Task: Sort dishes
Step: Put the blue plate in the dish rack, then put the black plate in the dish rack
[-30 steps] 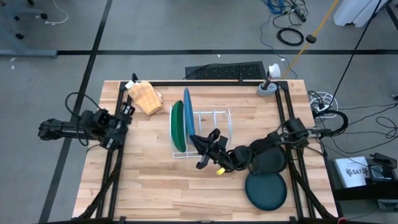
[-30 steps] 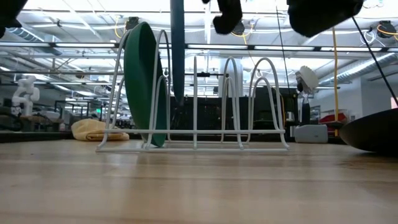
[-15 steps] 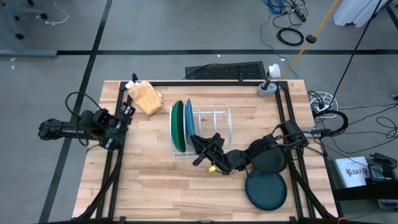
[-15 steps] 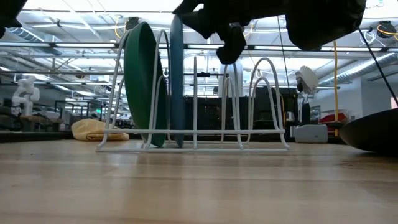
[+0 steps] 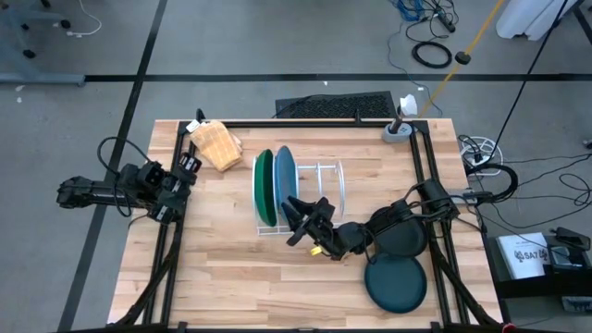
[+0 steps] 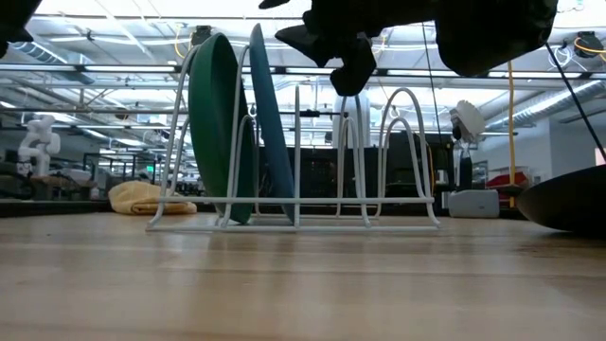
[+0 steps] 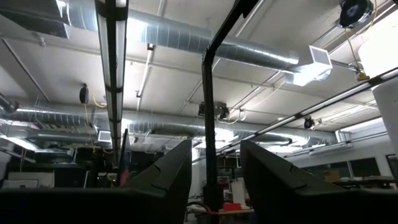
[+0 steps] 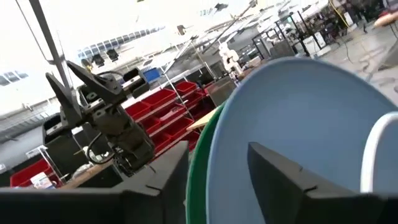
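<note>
In the white wire rack [image 5: 319,185] two plates stand on edge: the large green plate [image 5: 264,187] and, right beside it, the light-blue plate [image 6: 270,123], whose top tilts toward the green one. My right gripper [image 5: 301,220] is open just to the right of the blue plate's top and holds nothing. The black plate [image 5: 407,242] lies under my right arm, and the dark-teal plate [image 5: 396,285] lies flat nearer the front edge. At the table's left edge my left gripper [image 5: 69,192] is open and points up.
A tan woven object [image 5: 215,143] lies at the far left, behind the rack. The rack's right-hand slots [image 6: 379,142] hold nothing. Bare wood stretches in front of the rack and toward the near left. A black frame runs along the table's edges.
My right gripper has come down and a little left with the light-blue plate and set it upright in the slot beside the green plate. It has then opened and let go. The plate has since tipped, its top toward the green plate.
</note>
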You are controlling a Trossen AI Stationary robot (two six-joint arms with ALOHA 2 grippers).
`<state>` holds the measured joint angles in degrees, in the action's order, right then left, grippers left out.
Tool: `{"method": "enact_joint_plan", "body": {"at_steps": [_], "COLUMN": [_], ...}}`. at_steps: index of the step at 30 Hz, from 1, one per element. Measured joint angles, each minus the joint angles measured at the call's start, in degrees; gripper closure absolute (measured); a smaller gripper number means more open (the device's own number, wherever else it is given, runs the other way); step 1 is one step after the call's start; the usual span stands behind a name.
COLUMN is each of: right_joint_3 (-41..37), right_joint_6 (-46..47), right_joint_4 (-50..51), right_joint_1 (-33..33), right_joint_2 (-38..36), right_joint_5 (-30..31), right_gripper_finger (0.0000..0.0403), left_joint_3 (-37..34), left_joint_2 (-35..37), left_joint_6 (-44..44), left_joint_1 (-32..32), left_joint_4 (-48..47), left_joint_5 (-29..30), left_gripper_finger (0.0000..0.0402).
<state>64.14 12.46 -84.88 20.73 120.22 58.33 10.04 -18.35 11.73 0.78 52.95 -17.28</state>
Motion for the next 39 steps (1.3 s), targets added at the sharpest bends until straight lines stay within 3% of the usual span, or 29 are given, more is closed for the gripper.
{"method": "enact_joint_plan", "body": {"at_steps": [5,9,13,16,20,24,28,32,39], "right_joint_3": [0.0,0.0,0.0,1.5,6.4,12.5,17.1,17.2,17.1], "right_joint_6": [-9.7,-19.8,-27.8,-27.8,-20.3,-8.3,9.6,26.7,46.2], "right_joint_4": [-4.4,-0.2,14.9,32.6,57.9,77.7,97.2,110.7,130.4], "right_joint_1": [0.4,2.5,6.6,10.5,15.8,20.3,23.9,24.8,22.8], "right_joint_2": [-1.6,-7.1,-15.1,-21.2,-26.3,-28.0,-27.9,-26.1,-23.3], "right_joint_5": [-4.2,-5.1,-2.6,5.5,14.8,16.1,12.1,2.5,-9.2], "right_gripper_finger": [0.0210,0.0203,0.0203,0.0209,0.0217,0.0226,0.0235,0.0241,0.0244], "left_joint_3": [0.0,0.0,0.0,0.0,0.0,0.0,0.0,0.0,0.0], "left_joint_2": [0.0,0.0,0.0,0.0,0.0,0.0,0.0,0.0,0.0], "left_joint_6": [0.0,0.0,0.0,0.0,-0.2,0.0,-0.1,0.0,1.4], "left_joint_1": [0.0,0.0,0.0,0.0,0.0,0.0,0.0,0.0,0.0], "left_joint_4": [-0.1,-0.2,-1.5,-2.5,-3.2,-4.6,-6.0,-6.2,-6.3], "left_joint_5": [0.0,0.0,0.0,0.0,0.0,0.0,1.8,2.5,2.6], "left_gripper_finger": [0.0253,0.0253,0.0253,0.0253,0.0253,0.0253,0.0253,0.0253,0.0253]}}
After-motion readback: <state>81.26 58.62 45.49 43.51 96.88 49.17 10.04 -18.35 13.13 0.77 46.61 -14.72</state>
